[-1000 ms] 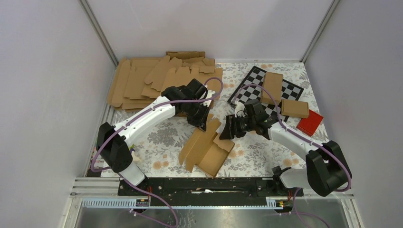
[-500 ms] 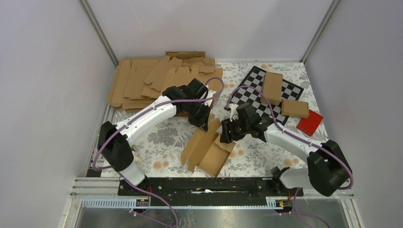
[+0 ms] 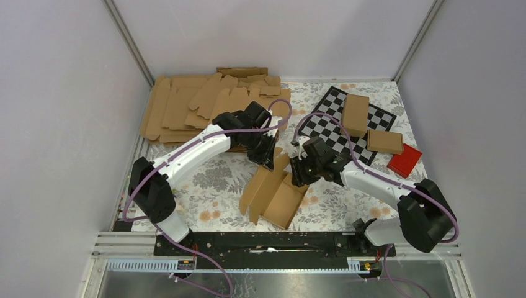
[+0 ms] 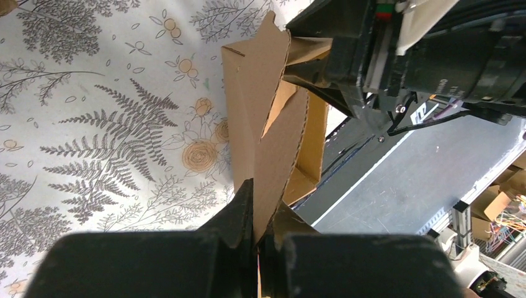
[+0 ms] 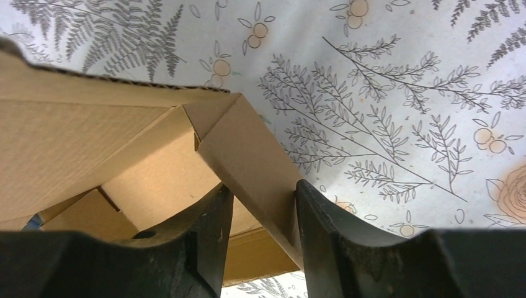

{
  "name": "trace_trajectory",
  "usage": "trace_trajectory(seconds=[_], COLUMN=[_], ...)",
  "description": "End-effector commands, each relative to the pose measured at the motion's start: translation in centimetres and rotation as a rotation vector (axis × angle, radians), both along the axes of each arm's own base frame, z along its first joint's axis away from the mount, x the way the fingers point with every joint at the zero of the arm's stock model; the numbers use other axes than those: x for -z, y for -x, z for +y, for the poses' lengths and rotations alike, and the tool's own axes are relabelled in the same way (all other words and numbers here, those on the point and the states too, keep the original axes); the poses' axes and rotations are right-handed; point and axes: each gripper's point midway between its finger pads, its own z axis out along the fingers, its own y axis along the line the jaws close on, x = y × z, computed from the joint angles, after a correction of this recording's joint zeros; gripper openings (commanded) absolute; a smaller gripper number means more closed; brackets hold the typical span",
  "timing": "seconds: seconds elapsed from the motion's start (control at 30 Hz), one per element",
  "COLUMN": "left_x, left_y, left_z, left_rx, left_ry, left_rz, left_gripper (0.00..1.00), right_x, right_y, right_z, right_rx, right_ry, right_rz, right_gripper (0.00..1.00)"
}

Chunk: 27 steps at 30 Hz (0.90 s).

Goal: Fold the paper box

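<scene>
The paper box (image 3: 273, 194), a creased brown cardboard sheet, stands half-folded on the floral cloth between the arms. My left gripper (image 3: 268, 162) holds its far upright panel, jaws shut on the thin cardboard edge (image 4: 267, 155); the left gripper (image 4: 263, 205) shows the panel running up from between its fingers. My right gripper (image 3: 296, 175) is at the box's right side. In the right wrist view a slanted side flap (image 5: 248, 155) of the paper box (image 5: 93, 136) lies between the right gripper's (image 5: 260, 198) fingers, which stand apart, and its edges touch both.
A pile of flat brown blanks (image 3: 198, 105) lies at the back left. A checkerboard (image 3: 327, 124) at the back right carries two folded cartons (image 3: 355, 113) (image 3: 384, 141), with a red block (image 3: 404, 160) beside them. A black rail (image 3: 267, 243) runs along the near edge.
My right gripper has moved down onto the box's side flap and its jaws have narrowed. The flap has folded further down into the box. The left gripper stays shut on its panel.
</scene>
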Motion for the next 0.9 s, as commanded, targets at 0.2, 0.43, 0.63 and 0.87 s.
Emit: trace_trajectory(seconds=[0.2,0.43,0.63,0.87], left_x=[-0.9,-0.6,-0.6,-0.9], left_y=[0.1,-0.1,-0.6,-0.9], left_z=[-3.0,-3.8,-3.5,-2.9], left_rx=[0.058,0.055,0.036,0.019], left_ry=[0.177,0.212,0.215,0.237], left_rz=[0.041,0.076,0.075,0.076], left_gripper=[0.0,0.0,0.0,0.02], right_x=[0.7,1.0,1.3,1.3], right_y=[-0.7,-1.1,-1.3,-1.5], right_z=[-0.7,-1.3,-1.9,-2.5], right_rx=[0.004,0.019,0.03,0.051], right_ry=[0.131,0.197,0.252,0.309], right_rz=[-0.067,-0.114,-0.15,-0.195], right_gripper=[0.47,0.38,0.21,0.15])
